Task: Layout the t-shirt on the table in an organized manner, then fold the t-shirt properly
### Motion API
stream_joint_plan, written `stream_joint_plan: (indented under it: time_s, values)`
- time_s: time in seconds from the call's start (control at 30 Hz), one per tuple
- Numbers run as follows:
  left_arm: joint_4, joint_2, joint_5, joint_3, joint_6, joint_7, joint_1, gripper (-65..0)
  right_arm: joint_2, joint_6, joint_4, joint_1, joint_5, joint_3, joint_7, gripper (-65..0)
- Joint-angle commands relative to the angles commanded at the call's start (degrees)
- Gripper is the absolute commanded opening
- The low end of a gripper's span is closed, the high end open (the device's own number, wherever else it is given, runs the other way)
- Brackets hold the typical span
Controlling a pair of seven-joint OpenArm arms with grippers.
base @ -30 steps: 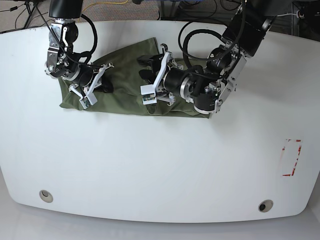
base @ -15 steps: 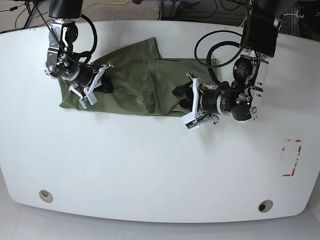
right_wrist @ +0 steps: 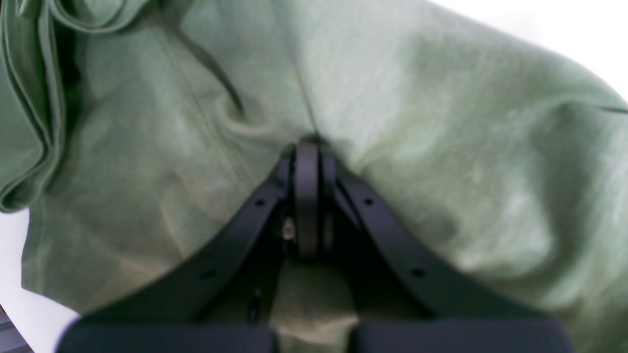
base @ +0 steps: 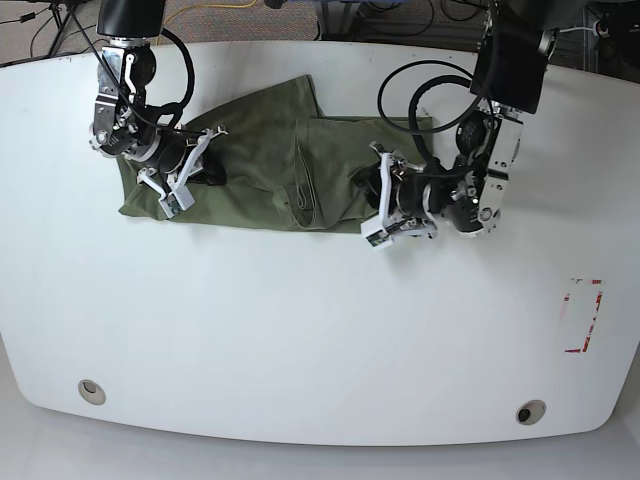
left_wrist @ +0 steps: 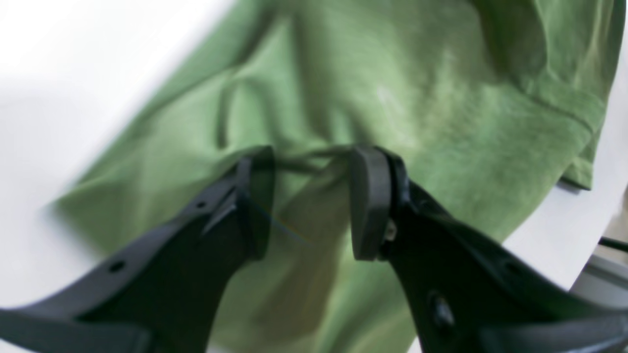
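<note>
Two pincers: right (right_wrist: 307,147) pinching the wrinkled olive t-shirt (base: 260,160), left (left_wrist: 309,196) spread wide.

T-shirt (left_wrist: 392,108) blurred, cut off at the left wrist view's edges.

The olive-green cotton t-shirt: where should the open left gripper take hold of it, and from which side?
Probably the olive-green cotton t-shirt at its loose edge nearest the left gripper, approached from the bare white table side. The cloth there lies bunched in raised folds, and the right gripper holds the far end.
</note>
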Motion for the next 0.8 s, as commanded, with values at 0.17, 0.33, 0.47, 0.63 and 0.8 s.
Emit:
stream_joint_plan:
  time_s: [0.17,0.33,0.47,0.63,0.8]
  values:
    - [-2.73,2.73,0.00,5.54,0.00,-3.78,-3.60,-41.1,0.00,0.00,0.00,0.00,0.00,0.00,0.00,-64.8]
    - [-3.78,5.54,0.00,7.91,0.00,-5.45,-6.51,-41.1,0.00,0.00,0.00,0.00,0.00,0.00,0.00,-64.8]
    - [-3.69,6.33,0.00,7.91,0.00,-5.27,-8.26,-41.1,0.00,0.00,0.00,0.00,0.00,0.00,0.00,-64.8]
    - [-3.69,5.80,-0.09,6.59,0.00,-5.19,-8.70,-41.1,0.00,0.00,0.00,-0.09,-0.09,0.00,0.00,-64.8]
    - [-1.85,1.85,-3.60,4.75,0.00,-1.67,-8.09,-41.1,0.00,0.00,0.00,-0.09,-0.09,0.00,0.00,-64.8]
